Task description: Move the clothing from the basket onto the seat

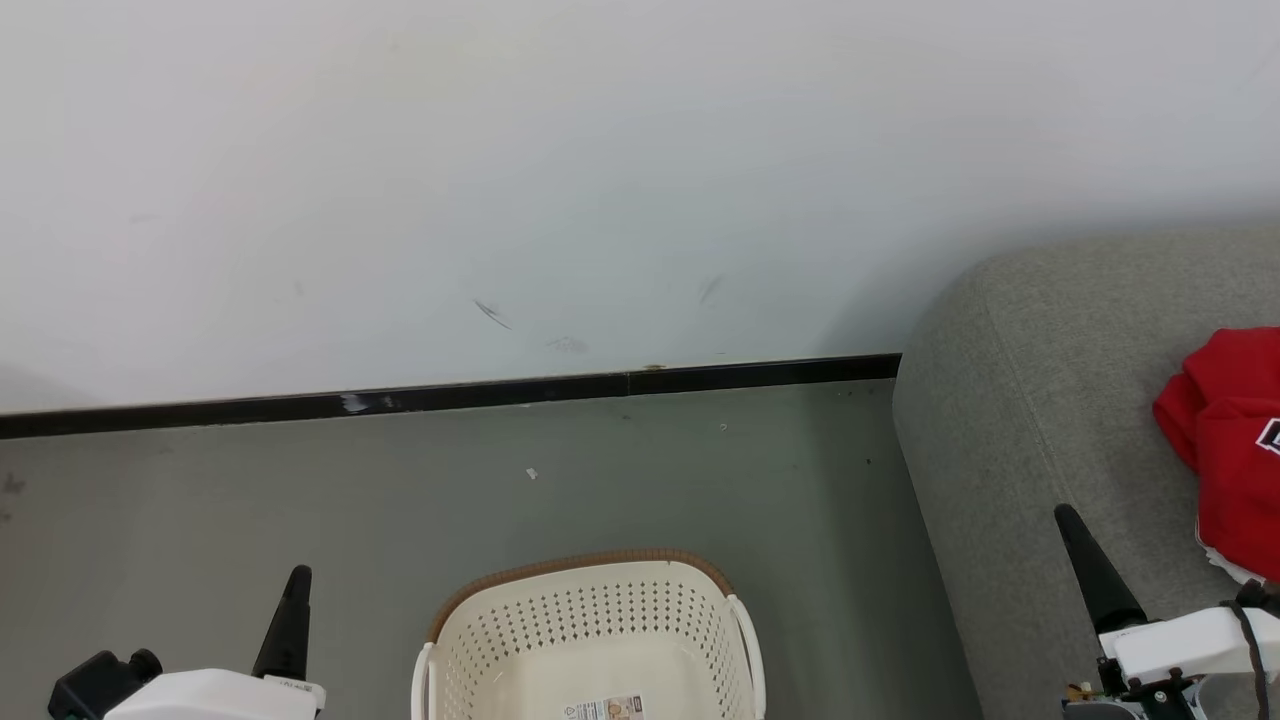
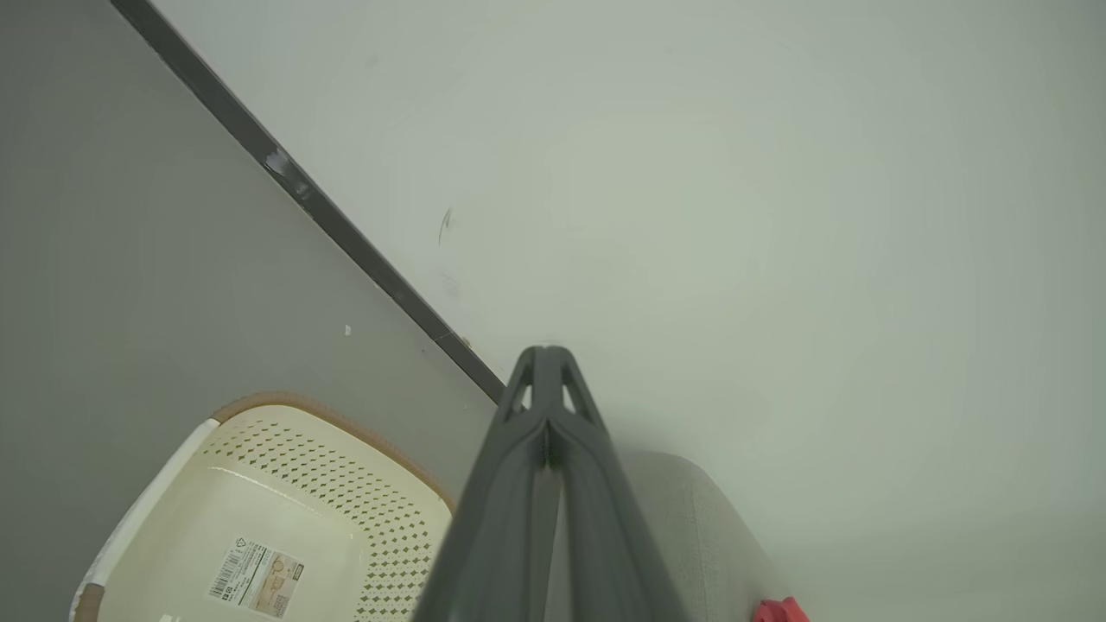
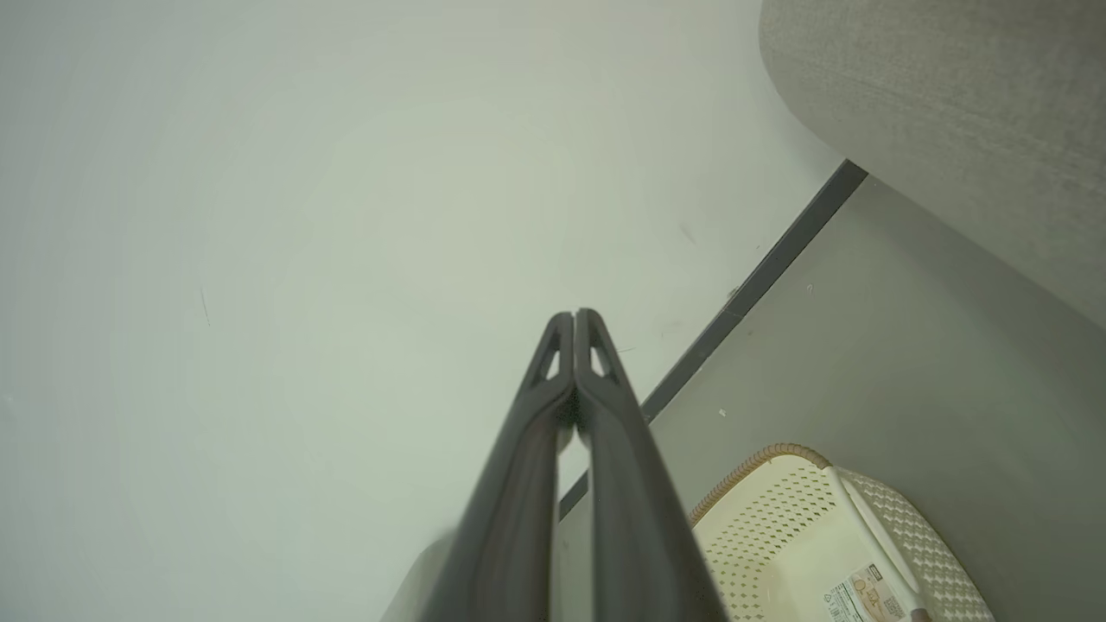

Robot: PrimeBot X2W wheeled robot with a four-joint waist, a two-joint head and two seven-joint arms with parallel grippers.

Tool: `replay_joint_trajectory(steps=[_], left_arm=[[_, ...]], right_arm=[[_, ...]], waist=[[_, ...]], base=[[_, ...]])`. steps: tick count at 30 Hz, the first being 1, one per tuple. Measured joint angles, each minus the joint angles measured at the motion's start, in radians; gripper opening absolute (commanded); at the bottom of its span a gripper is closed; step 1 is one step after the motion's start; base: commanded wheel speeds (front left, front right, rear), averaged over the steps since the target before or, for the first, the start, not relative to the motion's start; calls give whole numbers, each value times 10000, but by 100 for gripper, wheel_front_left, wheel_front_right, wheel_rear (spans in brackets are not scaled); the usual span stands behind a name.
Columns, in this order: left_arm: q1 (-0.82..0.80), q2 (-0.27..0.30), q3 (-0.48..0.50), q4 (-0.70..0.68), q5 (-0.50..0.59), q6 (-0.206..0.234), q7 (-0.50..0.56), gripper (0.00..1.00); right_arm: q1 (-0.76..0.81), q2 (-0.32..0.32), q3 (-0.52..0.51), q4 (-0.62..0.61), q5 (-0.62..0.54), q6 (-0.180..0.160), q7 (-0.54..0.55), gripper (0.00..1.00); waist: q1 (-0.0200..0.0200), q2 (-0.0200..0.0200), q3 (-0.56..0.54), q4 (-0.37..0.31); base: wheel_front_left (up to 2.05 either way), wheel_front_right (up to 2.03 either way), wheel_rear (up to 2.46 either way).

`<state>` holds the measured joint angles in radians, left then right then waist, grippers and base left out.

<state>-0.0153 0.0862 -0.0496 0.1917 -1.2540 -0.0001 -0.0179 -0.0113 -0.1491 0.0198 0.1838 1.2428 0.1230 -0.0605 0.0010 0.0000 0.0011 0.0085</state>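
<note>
Basket on the floor, red clothing on the seat

My left gripper (image 2: pixel 546 352) has its two dark fingers pressed together at the tips and points toward the pale wall (image 2: pixel 778 216). My right gripper (image 3: pixel 575 315) is closed the same way, tip against tip, and in the head view it shows against the front of the seat (image 1: pixel 1020 400). The clothing (image 1: pixel 1225 450) lies in a red heap on the grey seat, apart from both grippers. The basket (image 1: pixel 590 620) stands on the grey floor (image 1: pixel 300 480) between my arms, near the seat. Its cream bottom shows a printed label (image 1: pixel 605 708).
</note>
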Motion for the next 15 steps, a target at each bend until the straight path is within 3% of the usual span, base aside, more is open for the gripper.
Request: replay_joint_trajectory(steps=[15], left_arm=[[-187, -190, 470, 102, -1659, -337, 464, 0]], right_arm=[[-205, 174, -203, 391, 2048, 0, 401, 0]], waist=[[-4, 0, -4, -41]], base=[[0, 0, 0]])
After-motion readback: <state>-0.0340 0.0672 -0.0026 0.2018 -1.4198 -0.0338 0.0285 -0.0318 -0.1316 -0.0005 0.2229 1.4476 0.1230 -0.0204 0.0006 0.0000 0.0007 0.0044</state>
